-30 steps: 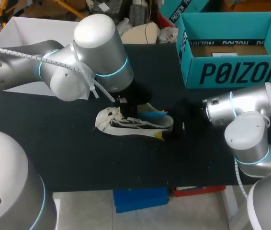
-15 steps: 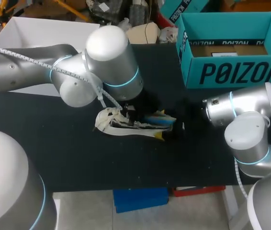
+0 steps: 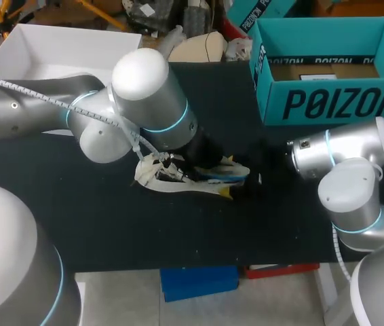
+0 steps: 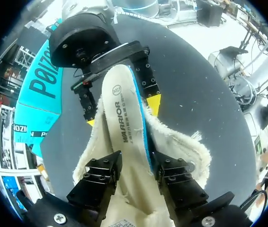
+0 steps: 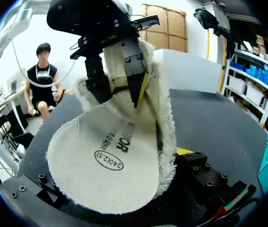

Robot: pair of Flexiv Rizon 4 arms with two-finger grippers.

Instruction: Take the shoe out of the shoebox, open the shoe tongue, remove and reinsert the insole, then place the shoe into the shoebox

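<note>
A white shoe (image 3: 171,182) stands upright mid-table. Its cream, blue-edged insole (image 4: 120,99) (image 5: 108,161) runs along the inside. My left gripper (image 3: 178,166) (image 4: 134,165) sits over the shoe's front part, its black fingers (image 4: 98,175) apart, one on each side of the insole. My right gripper (image 3: 245,187) (image 4: 122,113) (image 5: 110,175) is at the heel, one yellow-tipped finger (image 5: 183,151) against each side of the shoe. My left gripper (image 5: 120,90) shows ahead of it. The open teal shoebox (image 3: 334,102) (image 4: 41,90) stands at the back right.
A white open box (image 3: 49,47) sits at the back left, partly behind my left arm. The black table (image 3: 110,224) has bare room in front of the shoe and to its left.
My left gripper has tipped down onto the shoe and its fingers have spread apart. The insole's blue edge now lies lower in the shoe. The right arm has not moved.
</note>
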